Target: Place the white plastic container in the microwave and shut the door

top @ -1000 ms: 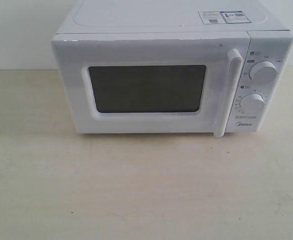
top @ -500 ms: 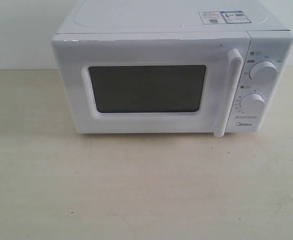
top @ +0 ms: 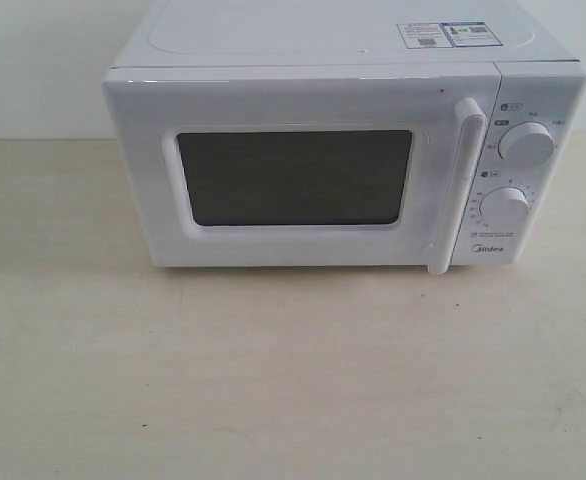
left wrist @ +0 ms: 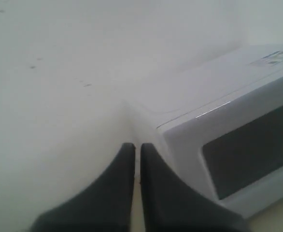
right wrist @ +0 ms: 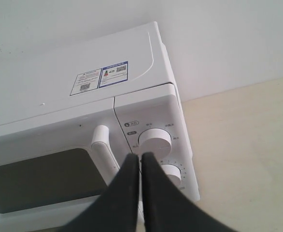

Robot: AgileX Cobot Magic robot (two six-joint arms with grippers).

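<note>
Right wrist view: right tool (right wrist: pixel 140 157), shut and empty, sits well back from the handle (right wrist: pixel 103 145), door (right wrist: pixel 35 181) flush on the microwave (right wrist: pixel 146 113) beyond, white plastic container unseen, presumably inside, so withdraw straight back, nudging nothing.

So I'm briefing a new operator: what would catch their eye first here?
The white microwave dominates, standing at the back of the pale table with its door shut and dark window facing the exterior camera. In the wrist views, the left end effector and right end effector, both dark and shut on nothing, point roughly toward it.
</note>
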